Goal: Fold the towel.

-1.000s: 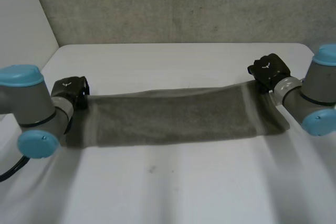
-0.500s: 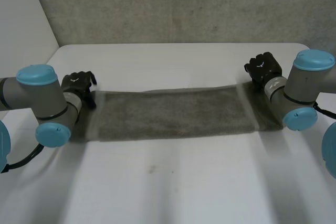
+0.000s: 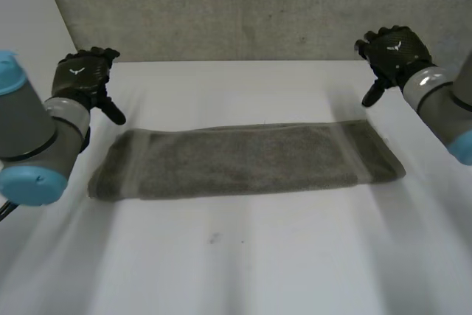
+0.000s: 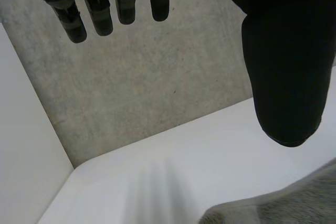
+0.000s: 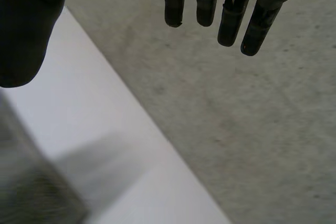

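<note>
The near half of the white table [image 3: 243, 263] is smooth and bare but for a small dark speck [image 3: 213, 238]. Past it, about midway between the near and far edges, lies the towel [image 3: 247, 161]. It is a grey-green terry cloth folded into a long, flat band. Its long axis runs parallel to the table's near edge, one short end toward the left edge and the other toward the right. A paler woven stripe crosses it close to each end.

Beyond the towel's left end, the left hand [image 3: 82, 79] is raised clear of the cloth toward the far left corner. In its wrist view the fingers [image 4: 100, 14] are straight and slightly spread, the thumb apart from them, holding nothing. The right hand [image 3: 393, 53] is lifted toward the far right corner. Its fingers [image 5: 231, 22] are likewise straight and loose, the thumb angled down, nothing between them.

A rough grey concrete wall [image 3: 243, 5] stands behind the far edge.
</note>
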